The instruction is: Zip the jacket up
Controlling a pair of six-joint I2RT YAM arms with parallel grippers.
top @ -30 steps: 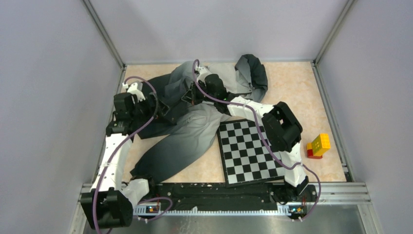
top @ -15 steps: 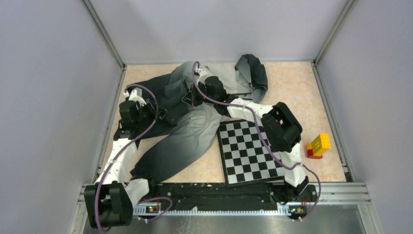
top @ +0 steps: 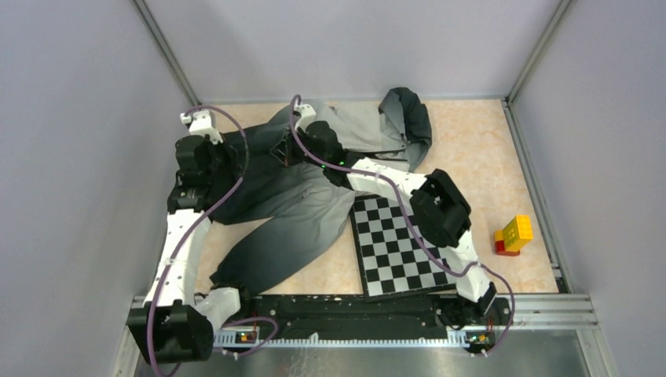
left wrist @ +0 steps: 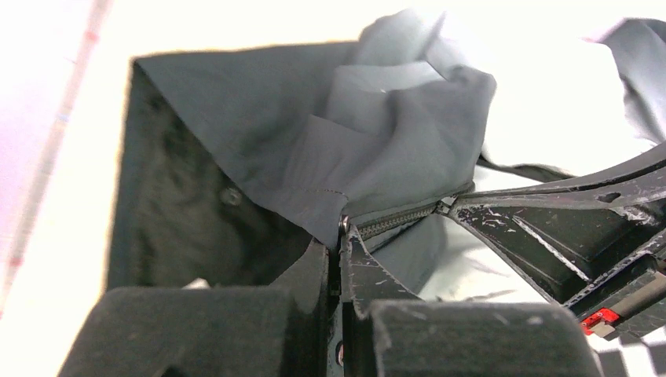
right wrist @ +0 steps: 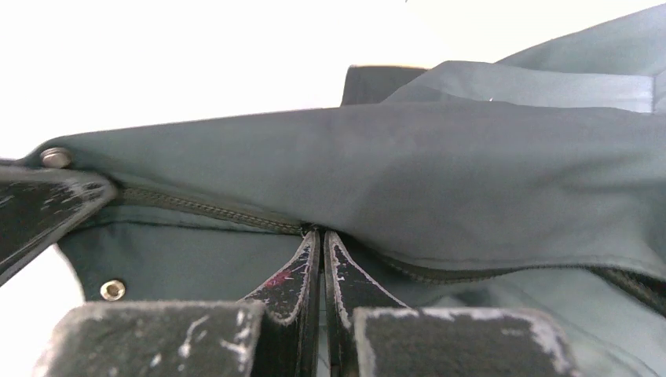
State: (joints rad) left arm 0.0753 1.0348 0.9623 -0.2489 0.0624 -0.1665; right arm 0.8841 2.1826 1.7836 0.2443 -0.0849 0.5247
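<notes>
Chessboard point(top: 400, 243) nearest, right of centre, far-left corner against jacket point(top: 298, 212). Toy blocks point(top: 512, 234) off to right, well apart.

Jacket sprawls over left and middle of table, dark sleeve trailing toward arm bases.

Left gripper point(left wrist: 340, 243): jaws pressed together on fabric at end of zipper point(left wrist: 397, 222). Likely anchor, keeping teeth taut.

Right gripper point(right wrist: 322, 243) close beside it, jaws pinched on zipper line under flap. Slider hidden, probably in that pinch.

Short zipper run stretched between grippers; tension should let slider travel.

Hood point(top: 408, 118) farthest, slack.
</notes>
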